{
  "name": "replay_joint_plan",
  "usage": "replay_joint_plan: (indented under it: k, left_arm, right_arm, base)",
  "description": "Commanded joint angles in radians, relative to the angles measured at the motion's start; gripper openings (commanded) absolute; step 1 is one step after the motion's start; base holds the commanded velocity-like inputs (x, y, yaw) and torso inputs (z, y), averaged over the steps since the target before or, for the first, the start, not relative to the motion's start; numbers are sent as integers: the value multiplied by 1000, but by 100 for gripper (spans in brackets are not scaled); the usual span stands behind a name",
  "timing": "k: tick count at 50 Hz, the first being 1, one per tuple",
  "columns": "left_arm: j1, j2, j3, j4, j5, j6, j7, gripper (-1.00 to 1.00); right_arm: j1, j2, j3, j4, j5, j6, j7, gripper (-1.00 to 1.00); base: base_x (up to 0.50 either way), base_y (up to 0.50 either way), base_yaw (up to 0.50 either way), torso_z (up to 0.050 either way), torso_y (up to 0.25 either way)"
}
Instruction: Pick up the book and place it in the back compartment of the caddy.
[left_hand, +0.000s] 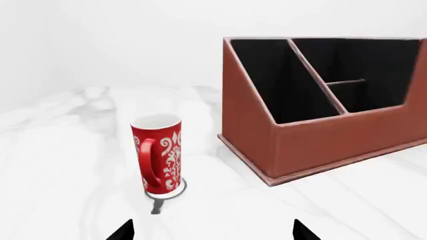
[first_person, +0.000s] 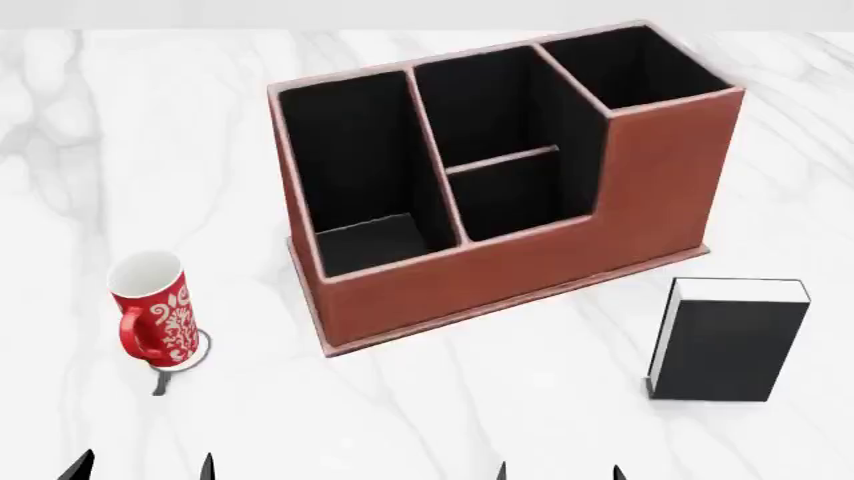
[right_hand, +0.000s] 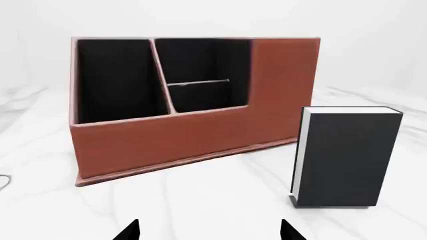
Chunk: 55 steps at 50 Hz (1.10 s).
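Only dark jaw tips show; the book stands untouched.

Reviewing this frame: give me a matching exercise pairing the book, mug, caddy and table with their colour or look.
Things:
1. book
2. mug
3. caddy
4. table

Looks:
A. reddish-brown outside, black lining
B. white marble with grey veins
C. black cover, white page edges
D. red with a white pattern

Pairs: 1-C, 2-D, 3-A, 4-B

Left gripper, right gripper: jaws apart, empty (only tips visible).
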Motion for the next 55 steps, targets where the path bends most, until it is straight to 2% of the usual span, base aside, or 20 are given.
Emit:
replay_joint_plan:
  k: [1,20,28,44,50,55]
  left_arm:
    - [3,-16,17,8,-22,-3,-13,100]
    - [4,-61,66,16,-73,0,-63,100]
    - [23,-71,79,17,-60,82,-92,100]
    - [102,-74,85,42,3,373,-198,100]
    - [136,-76,87,71,23,442,-233,100]
    - [157,-80,90,86,41,489,-258,100]
  right_arm:
    - [2,16,-20,6,15,0,19,100]
    - [4,61,-72,3,68,0,66,100]
    - [-13,71,-83,-14,73,-38,85,100]
    - [-119,69,-51,-107,90,-339,162,100]
    - [-158,68,-45,-118,110,-494,174,100]
    - [-177,71,-46,-125,105,-551,189,100]
  base:
    - [0,0,0,0,0]
    - [0,0,0,0,0]
    - [0,0,0,0,0]
    - [0,0,0,0,0]
    - [0,0,0,0,0]
    - [0,0,0,0,0]
